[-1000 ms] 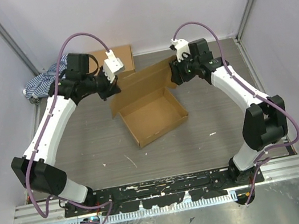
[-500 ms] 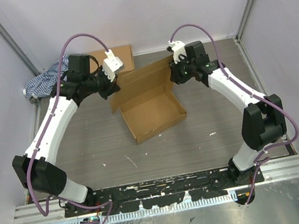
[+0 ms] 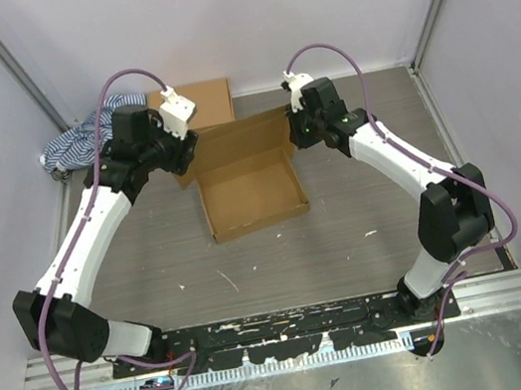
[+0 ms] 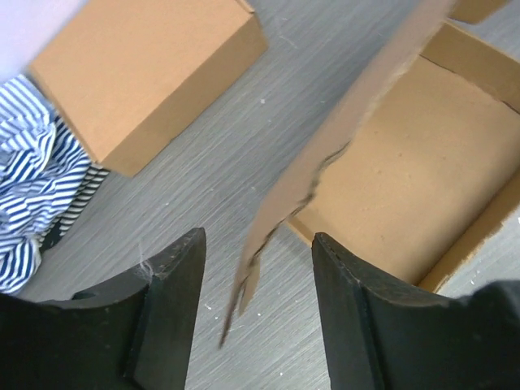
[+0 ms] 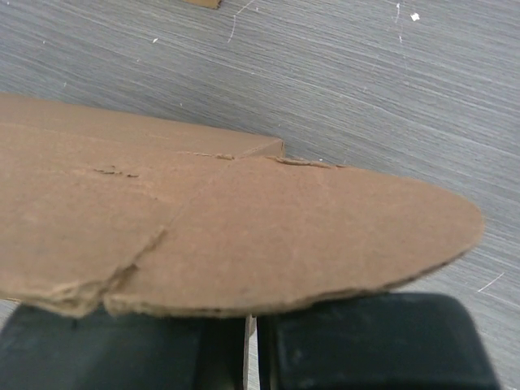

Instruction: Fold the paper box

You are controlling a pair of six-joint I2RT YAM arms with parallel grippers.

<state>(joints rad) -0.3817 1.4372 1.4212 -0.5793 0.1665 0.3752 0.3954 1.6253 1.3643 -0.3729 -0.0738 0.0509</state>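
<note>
The paper box (image 3: 249, 185) lies near the middle of the table (image 3: 367, 227), toward its far side and between the two arms. It is plain brown corrugated cardboard, unprinted. Its shallow tray is open to the top, with low walls standing along the sides. The lid panel rises from the far wall and leans back, away from the bases. In the right wrist view a rounded flap with rough, torn-looking edges fills most of the picture.

The left arm reaches forward and bends inward, with its hand (image 3: 183, 155) at the box's far left corner. In the left wrist view the left hand (image 4: 258, 244) is spread, its two dark fingers (image 4: 175, 301) well apart. A thin edge of a raised cardboard flap runs into the gap between them, touching neither that I can see.

The right arm mirrors it, with its hand (image 3: 296, 134) at the lid's far right corner. The right hand (image 5: 248, 345) has its fingers drawn almost together, with only a thin slit between them. The flap comes out right above them, so it appears clamped on the cardboard.

Behind the left hand sit a compact cardboard box (image 3: 201, 99) and a blue-and-white striped cloth (image 3: 71, 148)
</note>
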